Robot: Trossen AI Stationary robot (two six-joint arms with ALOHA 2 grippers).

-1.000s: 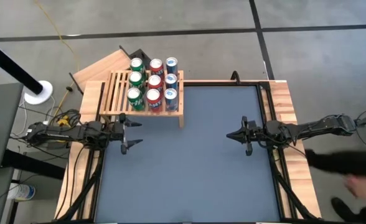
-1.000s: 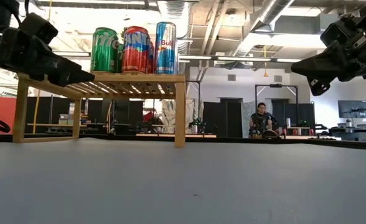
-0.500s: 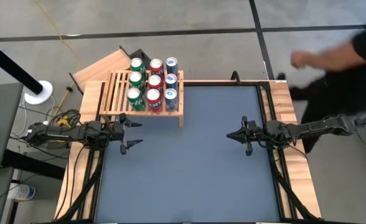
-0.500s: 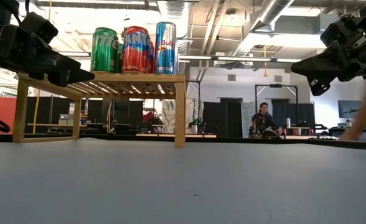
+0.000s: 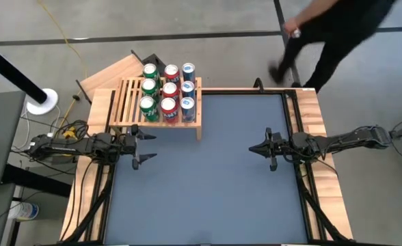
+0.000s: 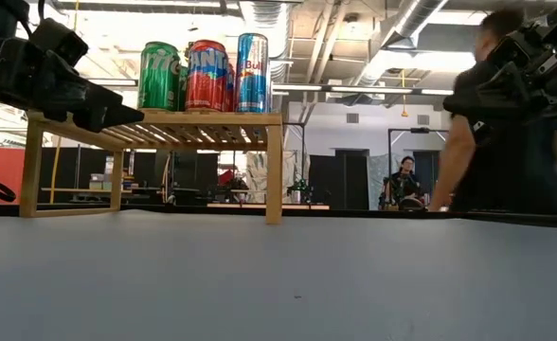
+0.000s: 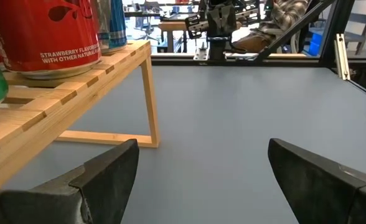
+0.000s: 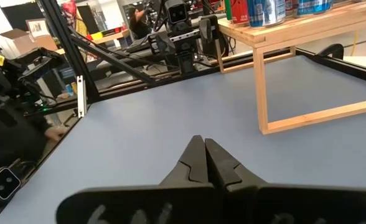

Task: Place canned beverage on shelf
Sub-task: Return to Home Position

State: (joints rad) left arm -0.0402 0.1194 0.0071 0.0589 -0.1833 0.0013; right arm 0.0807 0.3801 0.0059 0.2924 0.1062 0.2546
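Several cans, green point(image 5: 148, 106), red point(image 5: 168, 105) and blue point(image 5: 186, 104), stand upright in rows on the slatted wooden shelf point(image 5: 127, 102), which rests on its legs at the table's far left. In the low view the cans point(image 6: 206, 76) show on the shelf's top point(image 6: 212, 118). My left gripper point(image 5: 148, 146) hovers open just near of the shelf, level, with nothing between its fingers point(image 7: 111, 177). My right gripper point(image 5: 253, 147) hovers shut at the table's right, pointing toward the left arm, its fingertips point(image 8: 203, 149) together.
A plain wooden board point(image 5: 115, 72) lies behind the shelf. The blue-grey mat point(image 5: 208, 184) stretches between the two grippers and toward the near edge. A person point(image 5: 331, 31) moves beyond the table's far right corner and shows behind my right gripper in the low view point(image 6: 506, 152).
Both arms and the cans have kept still. A person has walked from beside the table's right edge round to beyond its far right corner.
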